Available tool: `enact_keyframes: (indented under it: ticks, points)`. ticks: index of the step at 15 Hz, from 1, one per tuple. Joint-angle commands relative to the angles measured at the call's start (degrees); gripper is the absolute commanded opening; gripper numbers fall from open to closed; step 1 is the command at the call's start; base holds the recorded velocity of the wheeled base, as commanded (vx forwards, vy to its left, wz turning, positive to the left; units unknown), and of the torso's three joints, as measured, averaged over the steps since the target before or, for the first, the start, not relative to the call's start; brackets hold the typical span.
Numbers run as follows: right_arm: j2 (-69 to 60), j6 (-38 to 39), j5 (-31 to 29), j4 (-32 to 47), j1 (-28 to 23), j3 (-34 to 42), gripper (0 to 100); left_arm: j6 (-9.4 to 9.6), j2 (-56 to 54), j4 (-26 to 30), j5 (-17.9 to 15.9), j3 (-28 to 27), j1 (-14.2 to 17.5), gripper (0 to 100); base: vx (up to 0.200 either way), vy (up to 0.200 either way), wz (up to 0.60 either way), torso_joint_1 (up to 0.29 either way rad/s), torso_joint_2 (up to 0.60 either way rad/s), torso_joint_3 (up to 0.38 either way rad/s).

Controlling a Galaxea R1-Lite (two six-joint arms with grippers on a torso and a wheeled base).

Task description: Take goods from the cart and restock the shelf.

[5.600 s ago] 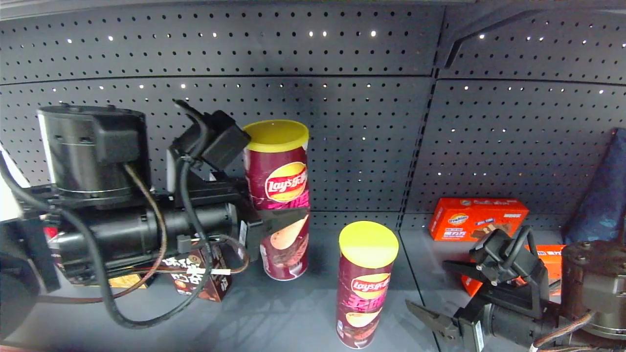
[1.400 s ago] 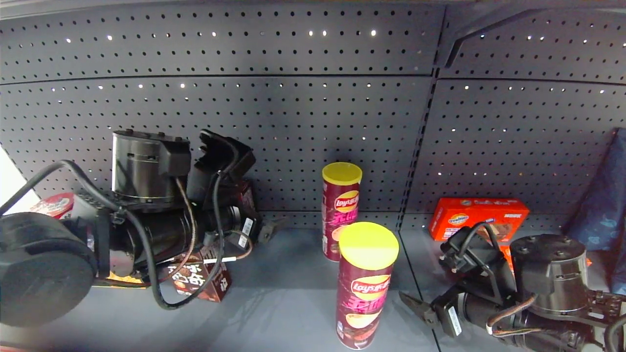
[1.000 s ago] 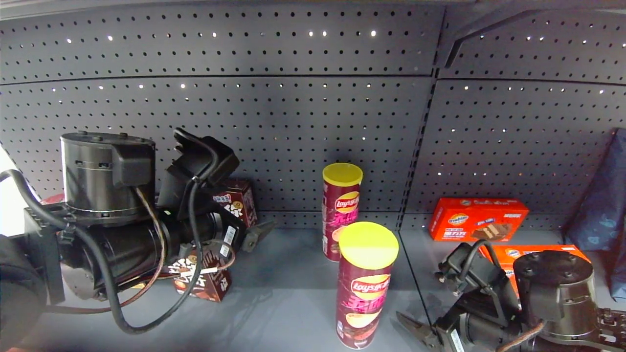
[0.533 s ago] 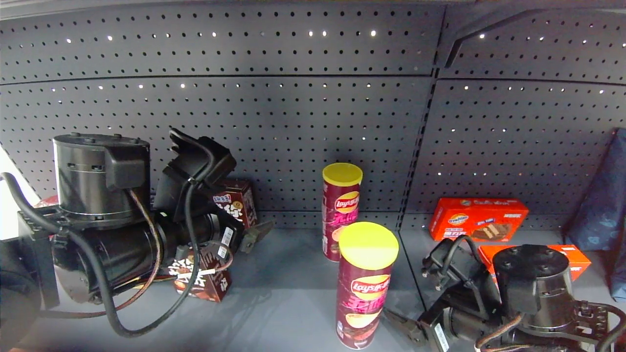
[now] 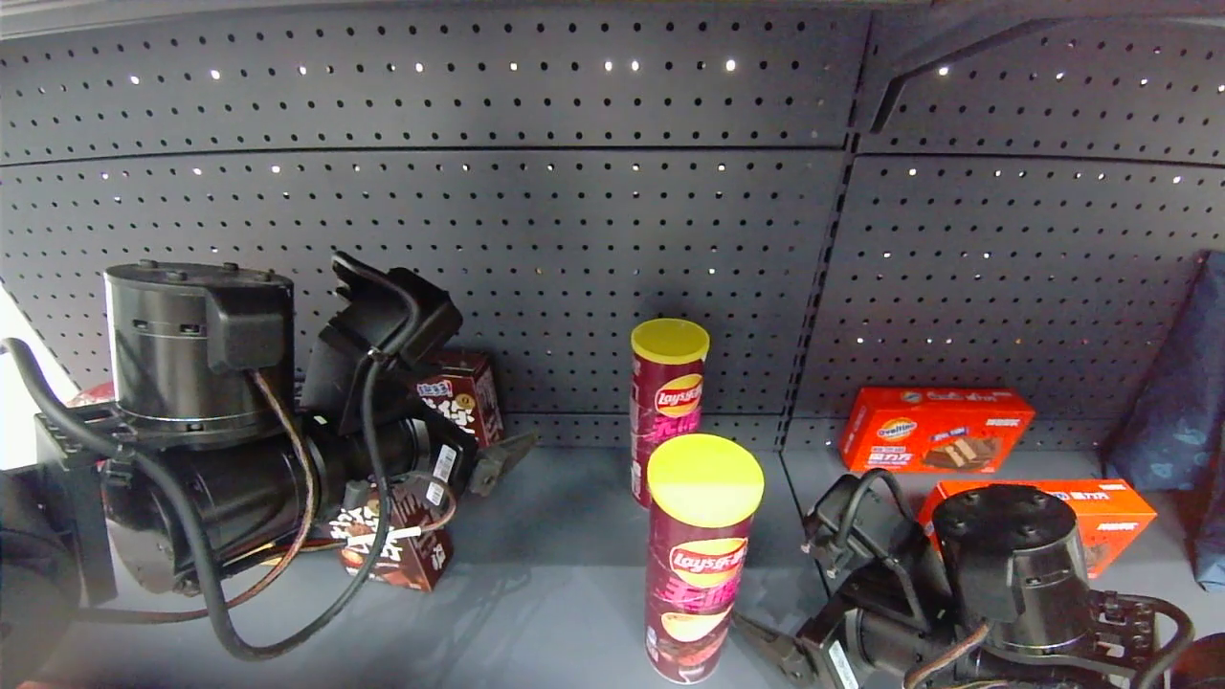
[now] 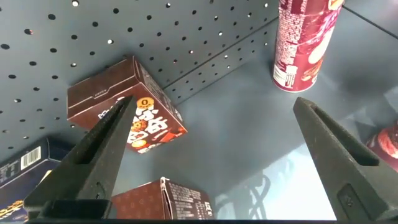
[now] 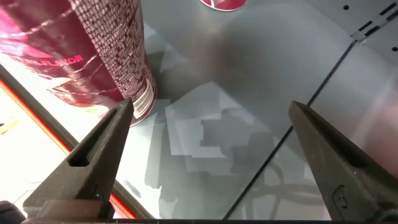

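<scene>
Two maroon chip cans with yellow lids stand upright on the grey shelf [image 5: 574, 498]. The back can [image 5: 668, 402] [image 6: 305, 40] is near the pegboard. The front can [image 5: 703, 555] [image 7: 93, 56] stands close to the shelf's front edge. My left gripper [image 5: 507, 450] [image 6: 211, 162] hovers left of the back can, open with nothing between its fingers. Low at the right is my right gripper [image 5: 766, 651] [image 7: 214, 162], also open, with one finger right beside the front can's base.
Two brown snack boxes [image 5: 464, 397] [image 5: 397, 550] lie by the left arm; one box [image 6: 134, 115] leans at the pegboard. Two orange boxes [image 5: 933, 426] [image 5: 1081, 512] sit in the right bay past the shelf divider [image 5: 813, 536]. A dark blue bag [image 5: 1182, 383] leans far right.
The left gripper set its can at the back, let go and drew back left. The right arm has slid left, and the front can has shifted slightly left.
</scene>
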Motion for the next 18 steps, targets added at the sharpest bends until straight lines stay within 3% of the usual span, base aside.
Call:
enact_keyframes:
  ticks: [1, 18]
  points:
    - [0.53, -0.01, 0.01, 0.04, 0.20, -0.29, 100, -0.01, 0.09, -0.03, 0.02, 0.05, -0.04, 100, 0.000, 0.000, 0.00, 0.000, 0.00, 0.000]
    - [2.11, 0.16, 0.01, -0.13, 1.25, -1.78, 100, 0.08, 0.17, -0.03, 0.02, 0.84, -0.31, 100, 0.000, 0.000, 0.00, 0.000, 0.00, 0.000]
